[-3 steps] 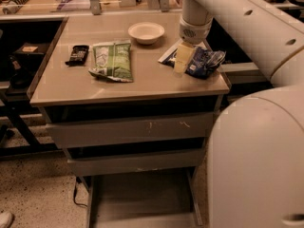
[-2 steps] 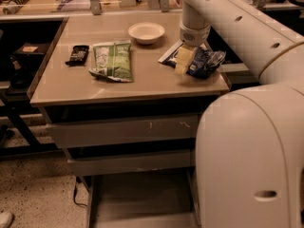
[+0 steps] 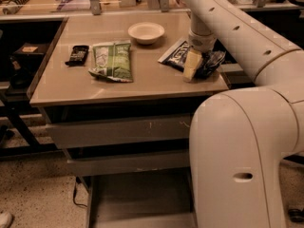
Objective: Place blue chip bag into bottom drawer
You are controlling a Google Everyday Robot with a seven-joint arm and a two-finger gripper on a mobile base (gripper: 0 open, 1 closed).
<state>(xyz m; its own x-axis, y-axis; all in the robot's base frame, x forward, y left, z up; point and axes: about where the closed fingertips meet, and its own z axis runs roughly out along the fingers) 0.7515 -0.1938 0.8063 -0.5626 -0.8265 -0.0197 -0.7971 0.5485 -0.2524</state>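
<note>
blue chip bag [image 3: 211,61] is noted lying on the surface [image 3: 152,82] near its right edge, unmoved over the last second; no lift is recorded. the claw [image 3: 192,65] is found lowered onto the bag's middle, having shifted down and sideways; whether it is clenched cannot be told. the arm is seen reaching steeply down from above, its bulky lower section now swung further across the view. the bottom drawer [image 3: 137,198] is found pulled out; the pick-up is judged unfinished.

We see a smooth, pale claw [image 3: 194,66] at the crinkly, shiny blue chip bag [image 3: 176,54]. The surface [image 3: 142,85] looks smooth and matt. The bottom drawer [image 3: 137,196] is dull grey metal.
</note>
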